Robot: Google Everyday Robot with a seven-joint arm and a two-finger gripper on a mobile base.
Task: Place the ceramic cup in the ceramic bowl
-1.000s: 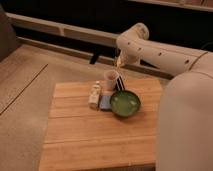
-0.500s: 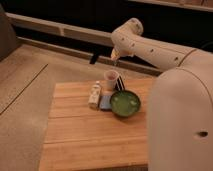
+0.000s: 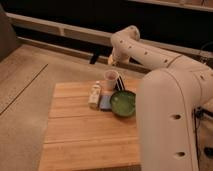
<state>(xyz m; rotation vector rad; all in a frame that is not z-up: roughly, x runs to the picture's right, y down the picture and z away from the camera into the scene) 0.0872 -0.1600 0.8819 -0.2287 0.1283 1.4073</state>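
We see the cup (image 3: 110, 78) upright on the worktop (image 3: 85, 135), just behind the bowl (image 3: 123, 104) and beside a white carton (image 3: 94, 95). The tool (image 3: 119, 84) hangs close at the cup's right; whether it is released or clenched we cannot tell.

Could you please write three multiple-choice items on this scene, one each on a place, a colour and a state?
1. Where is the gripper? A beside the ceramic cup; B over the floor; C under the table.
2. What colour is the ceramic bowl inside? A red; B green; C white.
3. The ceramic cup is: A in the bowl; B tipped over; C upright on the table.
Answers: 1A, it hangs close by the cup; 2B, its inside shows green; 3C, it stands on the wood behind the bowl.
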